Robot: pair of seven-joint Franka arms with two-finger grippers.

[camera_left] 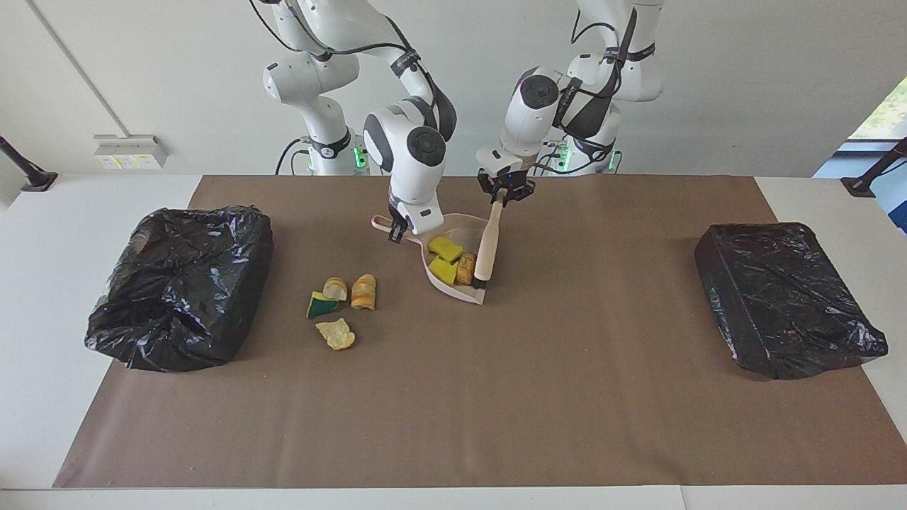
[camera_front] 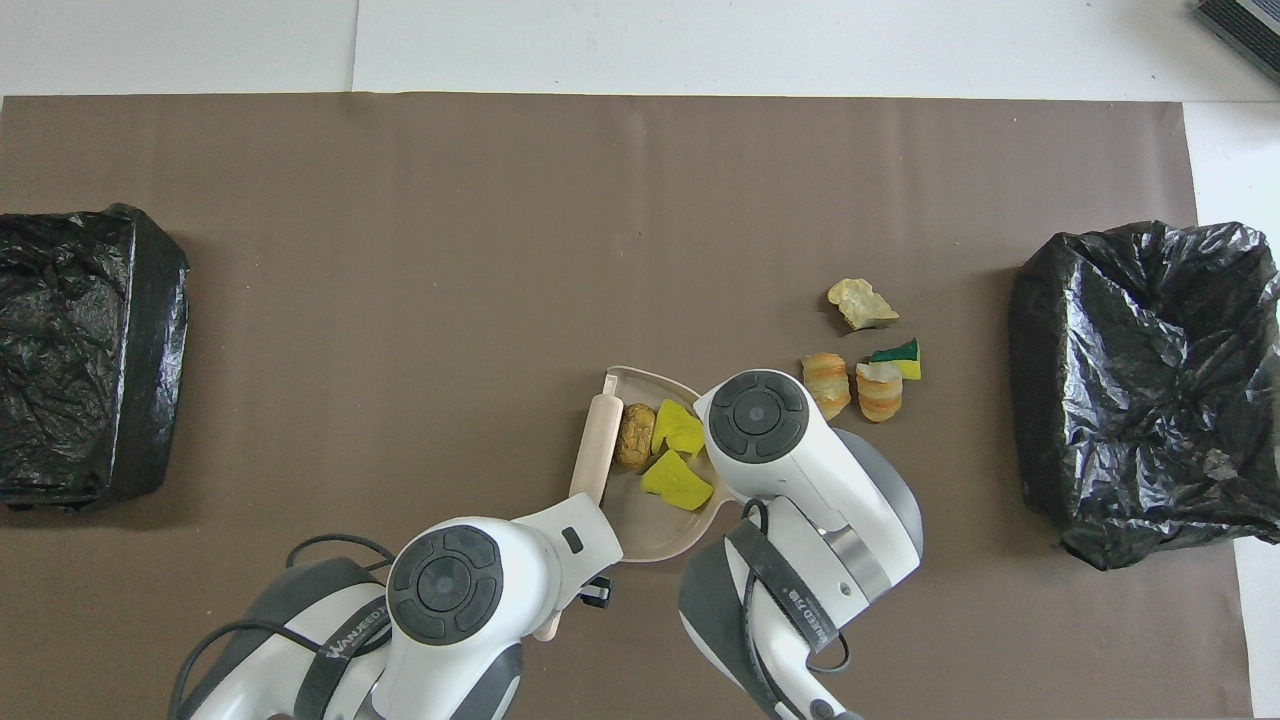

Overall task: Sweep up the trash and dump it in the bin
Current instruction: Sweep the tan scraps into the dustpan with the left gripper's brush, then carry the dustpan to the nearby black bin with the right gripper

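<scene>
The pink dustpan (camera_left: pixel 457 290) lies mid-table, also in the overhead view (camera_front: pixel 640 522). My right gripper (camera_left: pixel 398 231) is shut on its handle. Two yellow foam chunks (camera_left: pixel 445 248) (camera_left: pixel 443 270) and a brown lump (camera_left: pixel 465 269) lie in the pan. My left gripper (camera_left: pixel 504 193) is shut on the beige-handled brush (camera_left: pixel 488 244), whose bristles rest at the pan's mouth beside the brown lump. Outside the pan, toward the right arm's end, lie a green-and-yellow sponge wedge (camera_left: pixel 320 306), two tan lumps (camera_left: pixel 335 288) (camera_left: pixel 364 291) and a pale yellow scrap (camera_left: pixel 336 333).
An open bin lined with a black bag (camera_left: pixel 181 283) stands at the right arm's end, beside the loose scraps. A second black-bagged box (camera_left: pixel 786 297) stands at the left arm's end. A brown mat (camera_left: pixel 496 411) covers the table.
</scene>
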